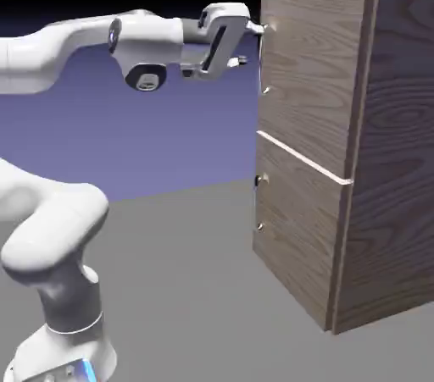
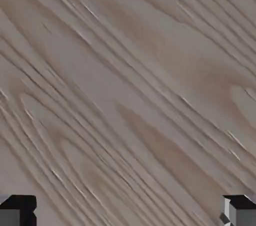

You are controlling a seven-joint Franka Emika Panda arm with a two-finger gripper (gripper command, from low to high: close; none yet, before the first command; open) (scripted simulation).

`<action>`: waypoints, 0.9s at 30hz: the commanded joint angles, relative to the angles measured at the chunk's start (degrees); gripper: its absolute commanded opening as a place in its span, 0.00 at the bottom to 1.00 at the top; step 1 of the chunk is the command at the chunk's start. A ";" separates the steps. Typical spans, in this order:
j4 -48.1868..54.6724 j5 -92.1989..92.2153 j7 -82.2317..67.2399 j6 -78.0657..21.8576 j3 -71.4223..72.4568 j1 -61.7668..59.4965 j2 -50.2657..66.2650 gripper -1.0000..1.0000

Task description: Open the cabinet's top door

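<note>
Cabinet: the tall brown wood-grain box [image 1: 356,143] is standing upright on the grey table [image 1: 186,270] at the exterior view's right, long axis vertical, front facing left toward the arm.
Top door: the upper wood-grain panel [image 1: 309,67] is sitting closed, flush above the lower panel [image 1: 297,228]; its slim silver handle [image 1: 262,63] is running vertically along the left edge.
Tool: the white two-finger tool [image 1: 248,43] is pointing level at the handle, fingers spread wide, gripping nothing; one fingertip is right at the handle's top.
Hard to make out: the hand view is filling with wood grain, so the handle is not showing there; contact cannot be told.
</note>
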 commanded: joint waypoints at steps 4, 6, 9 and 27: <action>1.99 9.43 9.97 -0.06 5.09 -3.84 -3.10 0.50; 2.98 14.14 14.96 -0.09 7.64 -5.76 -4.65 0.50; 4.47 21.21 22.43 -0.14 11.46 -8.65 -6.98 0.50; 0.12 33.41 26.86 -23.87 9.35 -18.37 -22.75 0.00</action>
